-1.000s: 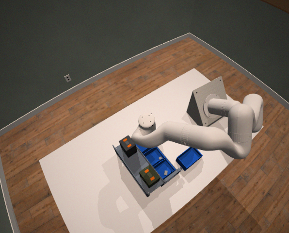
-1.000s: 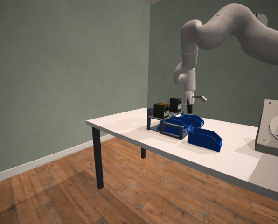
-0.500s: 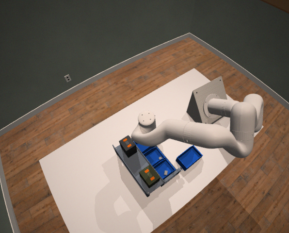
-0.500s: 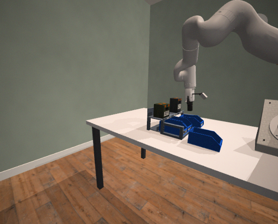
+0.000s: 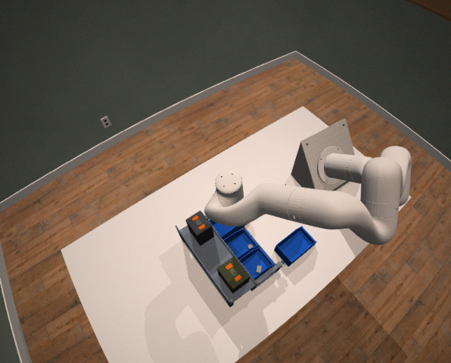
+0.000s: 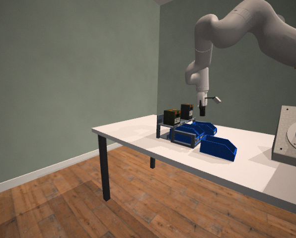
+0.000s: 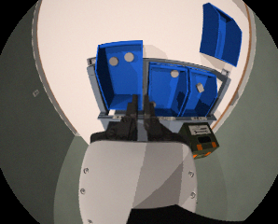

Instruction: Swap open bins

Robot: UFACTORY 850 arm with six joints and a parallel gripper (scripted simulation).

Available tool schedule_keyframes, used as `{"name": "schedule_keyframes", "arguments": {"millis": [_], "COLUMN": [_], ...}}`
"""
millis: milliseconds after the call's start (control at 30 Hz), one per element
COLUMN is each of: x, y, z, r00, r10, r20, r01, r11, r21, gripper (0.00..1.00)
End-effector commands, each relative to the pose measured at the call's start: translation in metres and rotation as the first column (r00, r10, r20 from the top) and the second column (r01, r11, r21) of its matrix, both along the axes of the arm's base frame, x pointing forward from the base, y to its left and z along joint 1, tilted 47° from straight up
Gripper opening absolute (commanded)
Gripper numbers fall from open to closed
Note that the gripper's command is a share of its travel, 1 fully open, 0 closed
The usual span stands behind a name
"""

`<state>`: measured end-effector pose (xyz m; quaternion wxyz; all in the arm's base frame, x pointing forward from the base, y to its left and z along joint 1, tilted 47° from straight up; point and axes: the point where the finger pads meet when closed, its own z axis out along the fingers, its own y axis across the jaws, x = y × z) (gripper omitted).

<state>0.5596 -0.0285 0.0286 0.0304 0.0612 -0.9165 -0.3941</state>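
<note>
Three blue open bins stand side by side on the lower shelf. The far one [image 7: 119, 77] holds two grey parts, and the arm partly hides it in the top view [image 5: 222, 228]. The middle bin [image 5: 241, 243] and the near bin [image 5: 256, 263] each hold one part. An empty blue bin [image 5: 295, 246] stands on its base on the table beside the shelf, and it also shows in the exterior view [image 6: 218, 148]. My gripper [image 6: 202, 111] hangs above the far bin's rear, clear of it. Its fingers are close together with nothing between them.
A black box [image 5: 199, 226] and an olive box [image 5: 232, 275] [image 6: 176, 123] with orange marks sit on the shelf's upper board. The arm's grey base mount [image 5: 323, 156] stands at the table's far end.
</note>
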Motion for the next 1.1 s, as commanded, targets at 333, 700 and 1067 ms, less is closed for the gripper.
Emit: {"name": "schedule_keyframes", "arguments": {"millis": [333,700,1067], "x": [0.0007,0.0007,0.0007], "y": [-0.0034,-0.0034,-0.0034], "z": [0.0031,0.0031,0.0031], "r00": [1.000,1.000,1.000], "r10": [-0.001,-0.001,-0.001], "r20": [0.002,0.002,0.002], "r01": [0.001,0.001,0.001], "r11": [1.000,1.000,1.000], "r21": [-0.001,-0.001,-0.001], "gripper": [0.10,0.00,0.00]}}
